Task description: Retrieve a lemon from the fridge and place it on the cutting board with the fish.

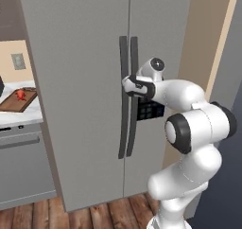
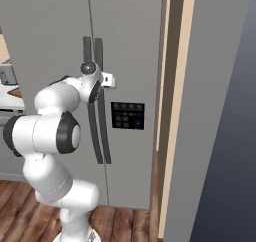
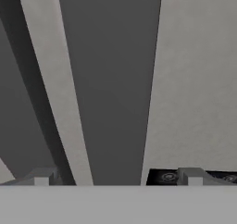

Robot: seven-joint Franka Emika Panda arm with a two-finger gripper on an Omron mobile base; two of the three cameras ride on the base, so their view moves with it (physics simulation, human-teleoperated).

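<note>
Gripper (image 3: 115, 174) held spread around the fridge's (image 1: 75, 57) right handle (image 3: 109, 84), doors shut, fish (image 1: 20, 95) laid on cutting board (image 1: 14, 105)

White counter (image 1: 23, 113) is showing beside the fridge's (image 1: 75, 57) left side. Cutting board (image 1: 18, 101) is lying on it near its right edge. Fish (image 1: 21, 95) is resting on the board.
</note>
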